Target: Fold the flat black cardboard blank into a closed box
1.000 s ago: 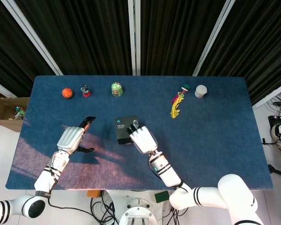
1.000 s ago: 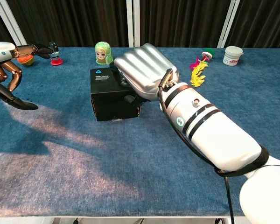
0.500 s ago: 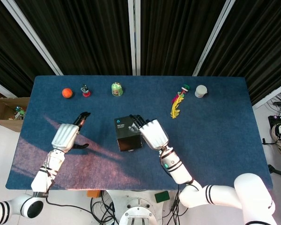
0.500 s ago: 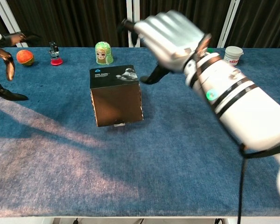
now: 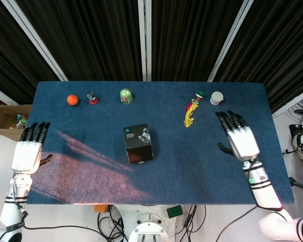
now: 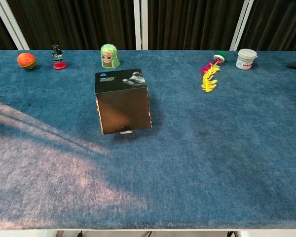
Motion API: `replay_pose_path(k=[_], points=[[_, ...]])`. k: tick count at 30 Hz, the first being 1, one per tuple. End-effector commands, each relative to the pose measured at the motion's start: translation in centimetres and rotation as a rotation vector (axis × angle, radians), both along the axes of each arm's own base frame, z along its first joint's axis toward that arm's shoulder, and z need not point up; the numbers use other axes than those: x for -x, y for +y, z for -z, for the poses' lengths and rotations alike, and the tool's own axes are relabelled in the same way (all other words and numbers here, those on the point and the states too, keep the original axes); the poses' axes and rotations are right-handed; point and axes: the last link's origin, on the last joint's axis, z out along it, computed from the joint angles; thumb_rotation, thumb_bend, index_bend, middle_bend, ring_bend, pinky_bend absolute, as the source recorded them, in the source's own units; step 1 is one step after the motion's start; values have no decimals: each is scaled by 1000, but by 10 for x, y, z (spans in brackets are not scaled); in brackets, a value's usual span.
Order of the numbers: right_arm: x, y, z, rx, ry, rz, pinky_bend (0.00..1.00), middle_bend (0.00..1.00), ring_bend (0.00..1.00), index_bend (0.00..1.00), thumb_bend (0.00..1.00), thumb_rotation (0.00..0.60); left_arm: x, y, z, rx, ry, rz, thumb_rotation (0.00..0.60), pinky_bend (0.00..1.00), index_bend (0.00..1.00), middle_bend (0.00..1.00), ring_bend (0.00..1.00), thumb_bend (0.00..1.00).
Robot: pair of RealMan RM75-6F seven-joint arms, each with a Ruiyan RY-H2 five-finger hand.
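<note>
Standing closed at the middle of the table (image 5: 65, 126), the black box (image 5: 138, 144) looks finished. Left hand (image 5: 28, 151), off the left edge, and right hand (image 5: 238, 138), near the right edge, hover spread and empty; a loose bottom flap could spring open.

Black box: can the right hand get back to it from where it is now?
Probably yes. The right hand is open, off to the side of the black box, and only bare table cloth lies between them; the feather toy sits farther back.
</note>
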Motion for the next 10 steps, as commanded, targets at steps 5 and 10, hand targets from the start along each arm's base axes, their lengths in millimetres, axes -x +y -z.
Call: replay_pose_path(k=[5,10], points=[[90,81,-47,-37,-150,243,0,29,0,0,176,600,12,-57,-20,-6,-20,-29,600,169,30,111,75,16],[112,106,-53,-20,-224,283,0,29,0,0,176,600,14,-88,-24,22,-40,-85,600,170,30,111,75,16]])
